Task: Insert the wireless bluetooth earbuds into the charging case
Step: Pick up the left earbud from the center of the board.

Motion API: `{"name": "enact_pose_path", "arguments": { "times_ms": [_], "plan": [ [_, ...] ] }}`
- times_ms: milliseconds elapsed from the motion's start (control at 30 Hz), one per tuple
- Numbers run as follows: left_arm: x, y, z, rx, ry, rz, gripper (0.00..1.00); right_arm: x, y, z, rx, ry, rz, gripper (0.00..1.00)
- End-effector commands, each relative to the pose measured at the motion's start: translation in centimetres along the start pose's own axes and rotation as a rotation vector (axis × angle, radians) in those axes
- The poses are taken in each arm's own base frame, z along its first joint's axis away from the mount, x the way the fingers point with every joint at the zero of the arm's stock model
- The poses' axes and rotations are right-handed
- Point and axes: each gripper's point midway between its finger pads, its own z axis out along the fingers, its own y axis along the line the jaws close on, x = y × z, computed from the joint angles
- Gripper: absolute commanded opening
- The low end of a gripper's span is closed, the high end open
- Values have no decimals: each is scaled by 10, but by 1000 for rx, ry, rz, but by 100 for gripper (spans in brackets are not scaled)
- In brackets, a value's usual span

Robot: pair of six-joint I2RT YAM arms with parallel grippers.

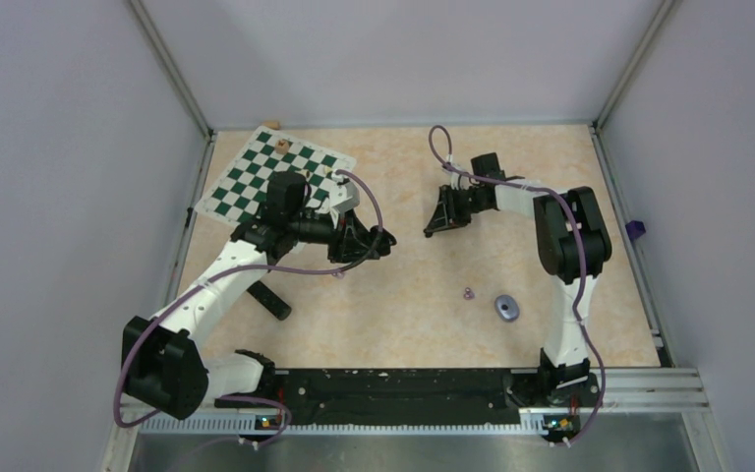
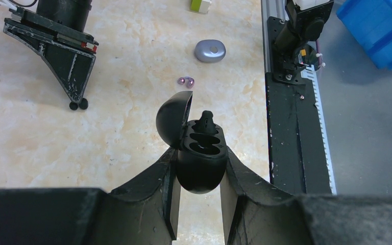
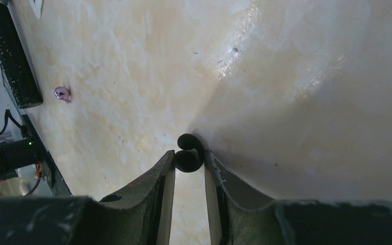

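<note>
1. My left tool (image 2: 199, 176) is clamped on the rounded base of the black charging case (image 2: 202, 150), holding it above the table (image 2: 122, 61) with the lid (image 2: 172, 118) swung open. My right tool (image 3: 189, 157) is closed on a black earbud (image 3: 188, 149), close over the table and well apart from the case.
2. Risk 1: the bud is pinched at the very tips and sits partly proud of them. A jolt in transit could twist it or squirt it out, and it would roll.
3. Risk 2: I cannot tell the bud's orientation from the wrist view. If it arrives turned wrong, it would likely perch on the pocket rim instead of dropping in.
4. Risk 3: a dark shape (image 2: 205, 118), likely another black bud, stands up from the far pocket. Pressing down beside it could knock it loose, or I could aim at an occupied pocket.
5. Risk 4: the case is gripped only by its curved base. A hard push from the right tool could tip it or fold the lid shut.
6. Risk 5: a purple earbud (image 2: 186, 80) and a grey case (image 2: 210, 51) lie near each other on the table. A low sweep could scatter them.
</note>
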Motion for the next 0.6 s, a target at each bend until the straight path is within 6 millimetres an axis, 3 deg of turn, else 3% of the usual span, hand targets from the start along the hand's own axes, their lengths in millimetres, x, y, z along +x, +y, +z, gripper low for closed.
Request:
{"name": "enact_pose_path", "arguments": {
  "times_ms": [0, 233, 567],
  "plan": [
    [-15, -7, -3, 8, -28, 72, 0, 2, -11, -9, 44, 4, 6, 27],
    [-15, -7, -3, 7, -28, 73, 0, 10, -19, -8, 54, 20, 27, 18],
    [-15, -6, -3, 7, -26, 70, 0, 12, -17, -5, 30, 26, 46, 21]
  ]
}}
